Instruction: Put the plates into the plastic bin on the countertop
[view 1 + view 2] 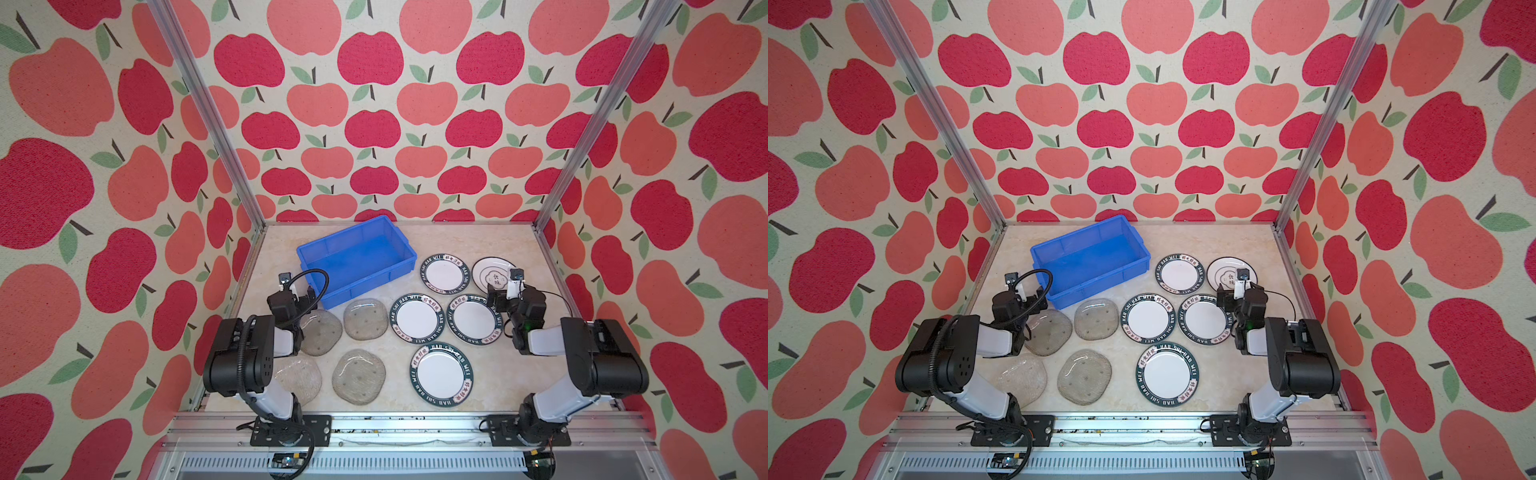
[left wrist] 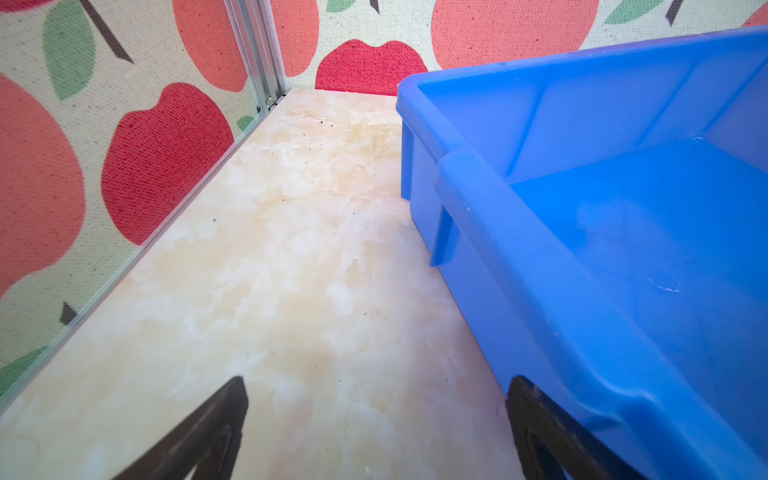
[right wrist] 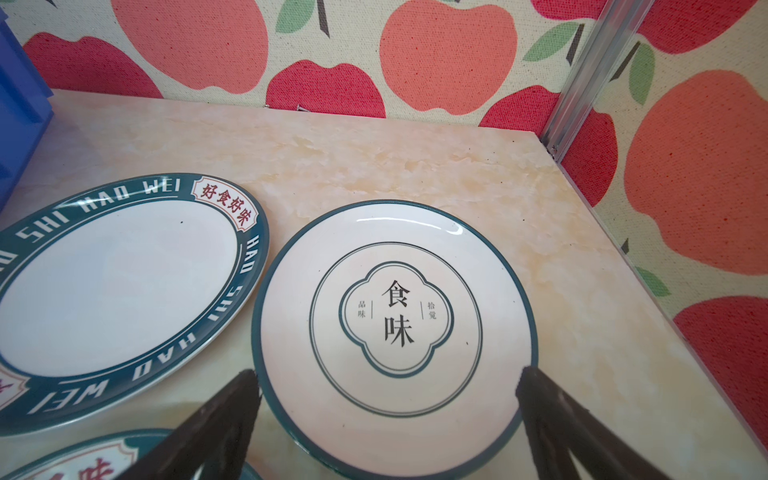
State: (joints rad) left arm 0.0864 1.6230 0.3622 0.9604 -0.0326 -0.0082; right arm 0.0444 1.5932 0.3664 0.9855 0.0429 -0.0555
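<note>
The blue plastic bin point(image 1: 365, 286) point(image 1: 1096, 282) stands empty at the back left of the marble countertop point(image 1: 519, 249). Several green-rimmed plates point(image 1: 419, 318) point(image 3: 116, 282) lie flat right of the bin, with the black-ringed plate point(image 1: 486, 268) point(image 3: 395, 307) at the far right. Several grey glass plates point(image 1: 365, 320) lie in front of the bin. My left gripper point(image 1: 300, 294) point(image 2: 378, 378) stands open and empty over bare countertop, beside the bin's front left corner point(image 2: 457, 216). My right gripper point(image 1: 500, 291) point(image 3: 387, 372) is open, its tips straddling the ringed plate's near part.
Apple-patterned walls with aluminium posts point(image 1: 208, 112) close in the left, back and right sides. An aluminium rail point(image 1: 395, 424) along the front carries both arm bases. My left forearm point(image 1: 286, 336) hangs over the left glass plates point(image 1: 320, 332).
</note>
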